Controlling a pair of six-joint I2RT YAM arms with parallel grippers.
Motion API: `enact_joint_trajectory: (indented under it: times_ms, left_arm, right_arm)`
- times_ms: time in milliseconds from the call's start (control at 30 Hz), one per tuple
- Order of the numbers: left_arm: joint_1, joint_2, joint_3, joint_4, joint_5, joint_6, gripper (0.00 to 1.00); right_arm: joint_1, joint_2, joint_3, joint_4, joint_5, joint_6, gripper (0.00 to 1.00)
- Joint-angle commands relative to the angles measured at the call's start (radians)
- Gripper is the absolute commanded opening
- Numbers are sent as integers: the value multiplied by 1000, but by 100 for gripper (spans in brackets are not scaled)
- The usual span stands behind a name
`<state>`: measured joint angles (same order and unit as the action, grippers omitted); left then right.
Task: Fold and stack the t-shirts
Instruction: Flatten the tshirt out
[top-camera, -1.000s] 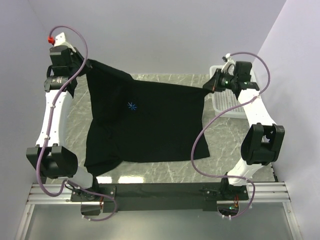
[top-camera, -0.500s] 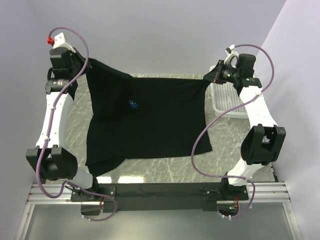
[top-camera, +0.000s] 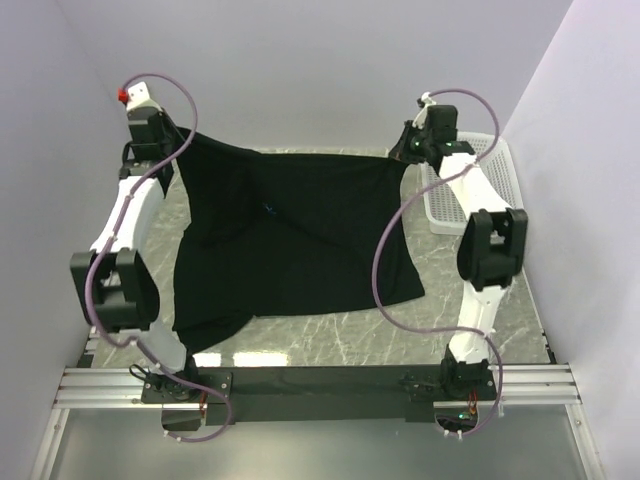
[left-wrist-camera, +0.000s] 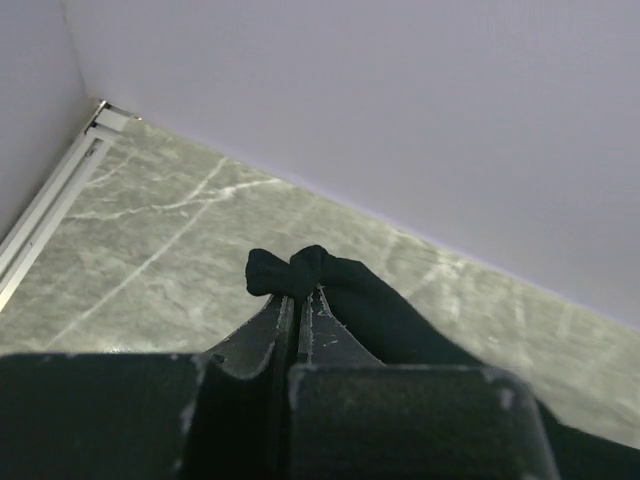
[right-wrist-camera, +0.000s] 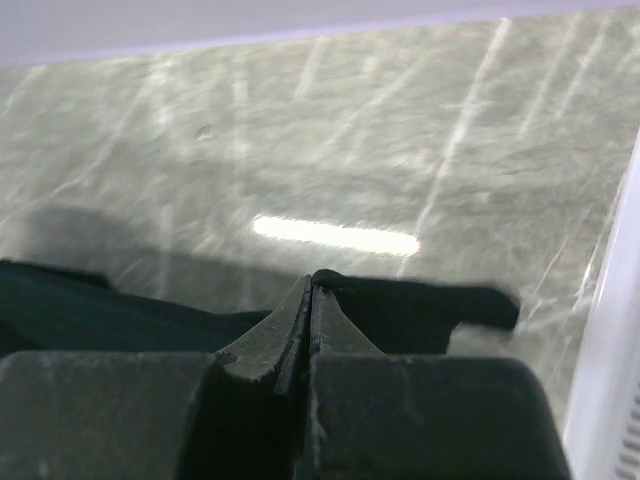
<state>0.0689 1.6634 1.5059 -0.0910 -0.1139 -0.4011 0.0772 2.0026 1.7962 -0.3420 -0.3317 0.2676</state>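
Note:
The black t-shirt (top-camera: 300, 240) hangs spread between my two grippers, its far edge lifted toward the back wall and its near edge resting on the marble table. Its blue logo is barely visible in a fold. My left gripper (top-camera: 178, 135) is shut on the shirt's far left corner; the left wrist view shows a knot of black cloth (left-wrist-camera: 300, 272) pinched at the fingertips. My right gripper (top-camera: 403, 152) is shut on the far right corner; the right wrist view shows black cloth (right-wrist-camera: 420, 305) at the closed tips.
A white perforated basket (top-camera: 495, 175) stands at the back right, close beside my right arm; its rim shows in the right wrist view (right-wrist-camera: 610, 360). Walls enclose the table at the back and both sides. Purple cables loop off both arms.
Both grippers have moved lower with the shirt. The right arm swung inward; the cloth now sags in diagonal folds and the logo is nearly hidden.

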Motion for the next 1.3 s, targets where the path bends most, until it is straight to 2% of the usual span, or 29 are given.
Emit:
enact_joint_trajectory:
  times_ms: [0,200,367,500,533,567,600,633,667,700,733,800,867,900,933,967,1067,1100,1133,1167,1200,1267]
  left_arm:
    - [-3,67,-24,206,-67,54,0]
    - [-32,219,36,393,-40,146,1]
    - [-57,358,183,430,-32,234,1]
    - [-61,418,234,474,-36,258,2]
    - [-61,426,259,481,-36,266,6]
    - [-61,444,278,472,-33,269,13]
    - [-61,452,299,456,-39,272,33]
    - [-61,455,316,420,-50,271,42]
    - [-61,446,329,407,-64,269,48]
    - [-61,432,329,389,-101,268,65]
    - [-61,403,335,329,-118,271,70]
    - [-61,359,338,245,-179,271,75]
    - [-61,261,300,107,-198,249,75]
    - [-61,221,271,62,-179,237,75]
    - [-61,129,205,9,-161,193,75]
    - [-51,81,171,-95,-136,153,75]
    - [-14,-123,-39,-246,21,-19,75]
    - [-3,-176,-106,-263,64,-95,80]
    - [6,-285,-239,-279,127,-132,83]
    - [21,-338,-303,-300,147,-181,84]
    - [29,-393,-423,-315,183,-255,84]
    - [46,-531,-513,-363,213,-338,84]
  right_arm:
    - [7,88,113,-9,102,53,0]
    - [30,176,198,49,226,99,0]
    - [35,237,267,90,296,127,0]
    - [45,274,287,116,330,128,0]
    - [47,277,290,126,330,125,0]
    - [47,281,293,132,330,122,10]
    - [45,282,296,133,330,116,19]
    - [49,282,299,132,324,95,27]
    - [46,271,301,133,316,81,43]
    - [45,260,293,135,307,65,49]
    - [47,231,270,144,283,29,59]
    - [47,194,256,137,237,-25,67]
    - [47,130,227,91,121,-137,74]
    - [45,102,212,68,59,-195,75]
    - [45,41,165,14,-75,-323,76]
    - [44,7,134,-14,-139,-388,76]
    - [47,-126,4,-162,-322,-627,76]
    - [47,-160,-35,-213,-375,-713,76]
    - [45,-194,-111,-329,-401,-899,76]
    - [47,-258,-150,-392,-456,-994,76]
    - [47,-286,-184,-552,-469,-1227,76]
    - [49,-368,-305,-636,-454,-1361,75]
